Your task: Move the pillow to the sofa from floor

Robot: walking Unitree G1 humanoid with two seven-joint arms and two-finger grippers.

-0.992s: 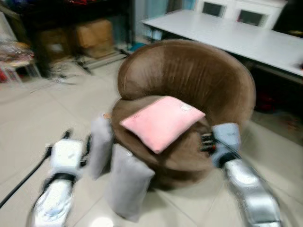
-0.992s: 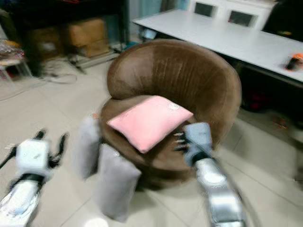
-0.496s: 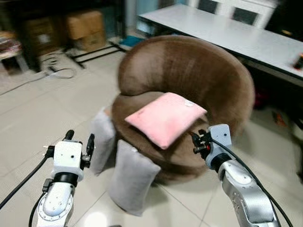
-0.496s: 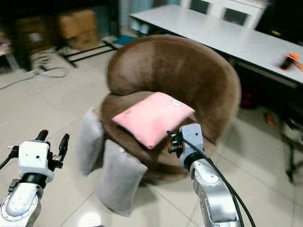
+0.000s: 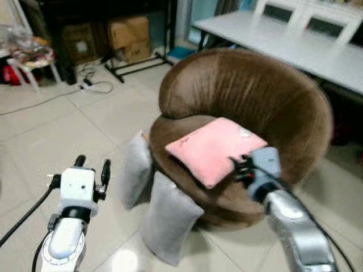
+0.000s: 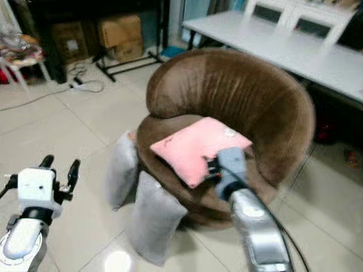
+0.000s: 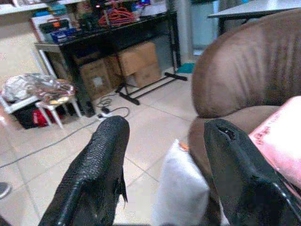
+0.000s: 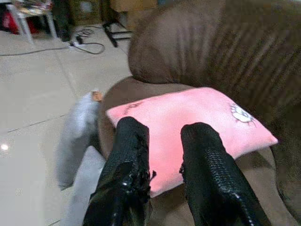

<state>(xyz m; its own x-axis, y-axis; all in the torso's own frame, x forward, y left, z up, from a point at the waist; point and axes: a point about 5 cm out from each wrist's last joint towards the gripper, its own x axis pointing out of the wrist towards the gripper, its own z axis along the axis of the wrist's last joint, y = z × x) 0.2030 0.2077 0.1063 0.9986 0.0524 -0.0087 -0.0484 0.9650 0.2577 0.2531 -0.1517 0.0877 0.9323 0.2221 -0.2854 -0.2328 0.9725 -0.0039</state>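
A pink pillow (image 5: 218, 148) lies flat on the seat of the round brown sofa chair (image 5: 249, 96). Two grey pillows stand on the floor leaning against the sofa's front, one nearer me (image 5: 170, 218) and one behind it (image 5: 135, 170). My right gripper (image 5: 241, 167) hovers at the pink pillow's near edge, open, with nothing between its fingers (image 8: 134, 141). My left gripper (image 5: 92, 164) is held up over the floor to the left of the grey pillows, open and empty; its fingers (image 7: 106, 146) point toward the farther grey pillow (image 7: 181, 188).
A long white table (image 5: 295, 45) stands behind the sofa on the right. Cardboard boxes (image 5: 129, 37) and a black rack sit at the back, with cables (image 5: 93, 86) on the tiles. A small stool (image 5: 31, 59) is at far left. Open tiled floor lies to the left.
The whole picture has shifted, so the camera moved. The right gripper stays at the pink pillow's near edge and the left gripper stays open over the floor.
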